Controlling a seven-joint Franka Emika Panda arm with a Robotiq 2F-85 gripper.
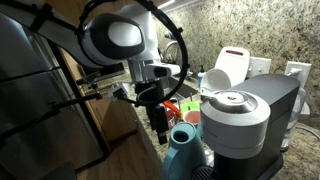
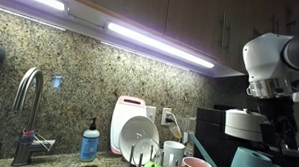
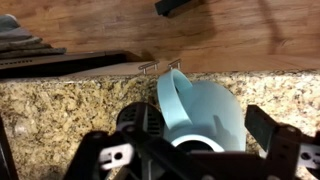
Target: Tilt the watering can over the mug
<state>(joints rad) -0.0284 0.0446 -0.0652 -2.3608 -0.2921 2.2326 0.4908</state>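
The teal-blue rounded plastic watering can (image 1: 184, 146) stands upright on the speckled granite table (image 3: 60, 110), just beside the grey-and-black coffee machine (image 1: 240, 118). The black claw (image 1: 160, 124) hangs near and above the can, jaws spread wide and empty, apparently lining up a grasp.

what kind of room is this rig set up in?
Most likely a home kitchen: a sink faucet against a granite backsplash, plates standing to dry, and a coffee machine on the counter.
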